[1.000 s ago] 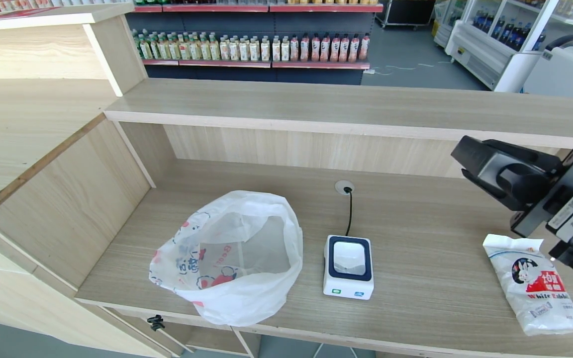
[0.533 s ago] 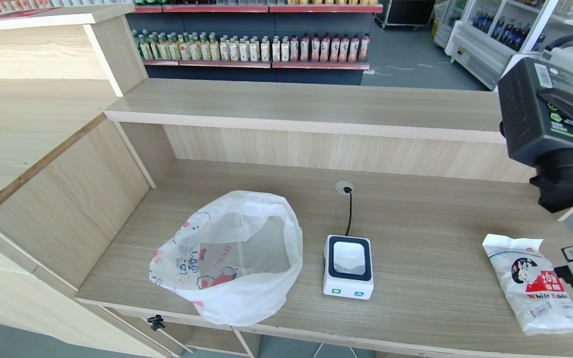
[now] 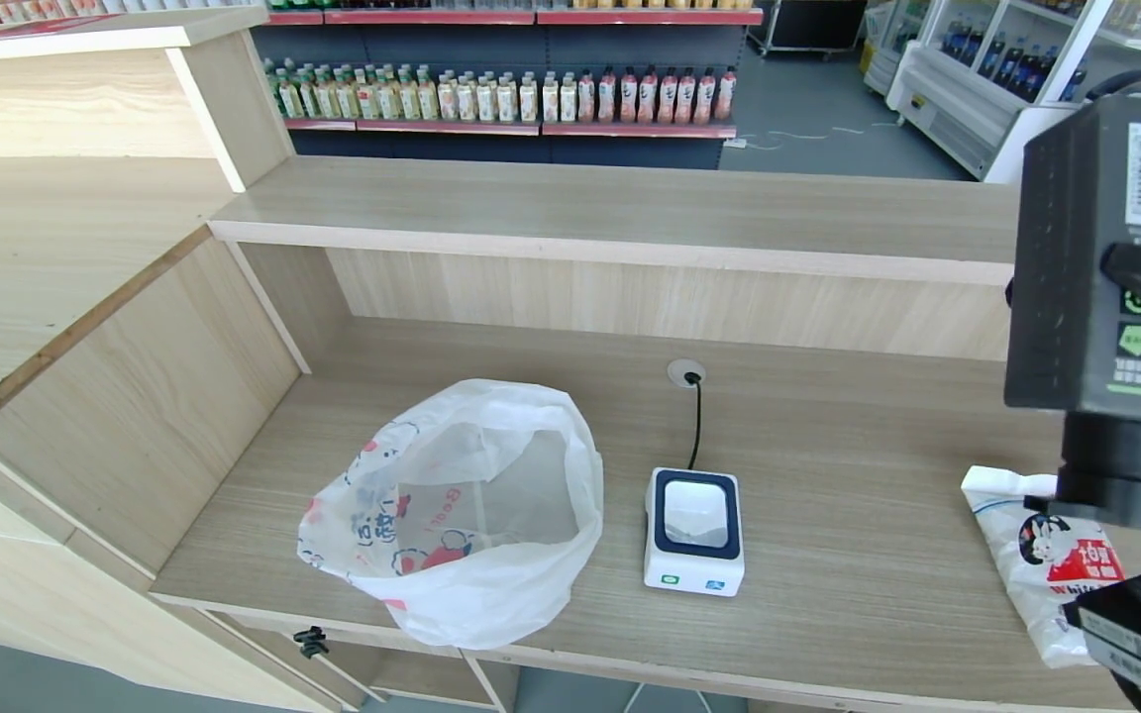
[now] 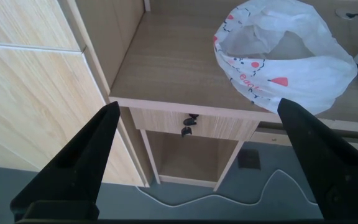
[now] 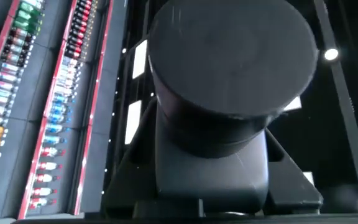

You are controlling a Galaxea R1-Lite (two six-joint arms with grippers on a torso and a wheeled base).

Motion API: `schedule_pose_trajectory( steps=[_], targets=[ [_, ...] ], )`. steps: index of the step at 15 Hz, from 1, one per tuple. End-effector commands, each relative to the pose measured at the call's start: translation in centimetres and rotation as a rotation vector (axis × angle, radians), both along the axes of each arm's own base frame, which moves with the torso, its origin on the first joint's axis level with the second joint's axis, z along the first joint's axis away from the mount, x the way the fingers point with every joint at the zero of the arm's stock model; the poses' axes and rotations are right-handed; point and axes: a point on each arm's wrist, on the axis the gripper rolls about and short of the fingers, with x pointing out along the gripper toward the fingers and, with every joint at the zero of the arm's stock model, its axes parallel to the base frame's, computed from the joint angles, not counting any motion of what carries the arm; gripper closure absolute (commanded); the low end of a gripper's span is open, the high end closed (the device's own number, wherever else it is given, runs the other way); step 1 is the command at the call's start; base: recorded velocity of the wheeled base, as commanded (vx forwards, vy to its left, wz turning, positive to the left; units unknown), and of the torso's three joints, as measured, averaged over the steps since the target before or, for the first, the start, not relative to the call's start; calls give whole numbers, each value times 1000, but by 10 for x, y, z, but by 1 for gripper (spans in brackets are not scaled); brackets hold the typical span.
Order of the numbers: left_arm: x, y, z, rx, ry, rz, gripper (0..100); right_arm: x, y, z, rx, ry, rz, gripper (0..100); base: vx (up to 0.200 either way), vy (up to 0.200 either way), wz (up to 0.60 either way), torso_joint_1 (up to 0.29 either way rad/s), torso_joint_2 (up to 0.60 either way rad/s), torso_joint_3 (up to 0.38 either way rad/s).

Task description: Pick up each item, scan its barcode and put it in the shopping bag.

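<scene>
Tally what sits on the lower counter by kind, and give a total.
plastic shopping bag: 1
barcode scanner: 1
candy packet: 1
Total: 3

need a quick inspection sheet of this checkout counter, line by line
surface: wooden counter, a key hanging in the drawer lock below.
job's things: shopping bag open, left of the scanner; candy bag flat at the right end, partly behind the right arm.
clutter: nothing seen.
grippers: left gripper open and empty, low before the counter's left front corner; right arm raised at the right end.
cables: scanner cable runs back into a counter grommet.
surroundings: drink shelves and fridges behind.
</scene>
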Motion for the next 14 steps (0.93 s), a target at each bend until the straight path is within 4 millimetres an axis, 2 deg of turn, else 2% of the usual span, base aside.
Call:
schedule_pose_trajectory(
  steps=[1,6,14],
  targets=[
    [0,0,0,1,0,0,0,-9,17,-12,-91,-51,97,100,0,0,0,0,0,0],
    [0,0,0,-1,0,0,0,-20,37,-22,-194,-104,214,100,0,0,0,0,0,0],
    [0,0,0,-1,0,0,0,-25,40,-21,-201,-114,245,100,0,0,0,0,0,0]
  ],
)
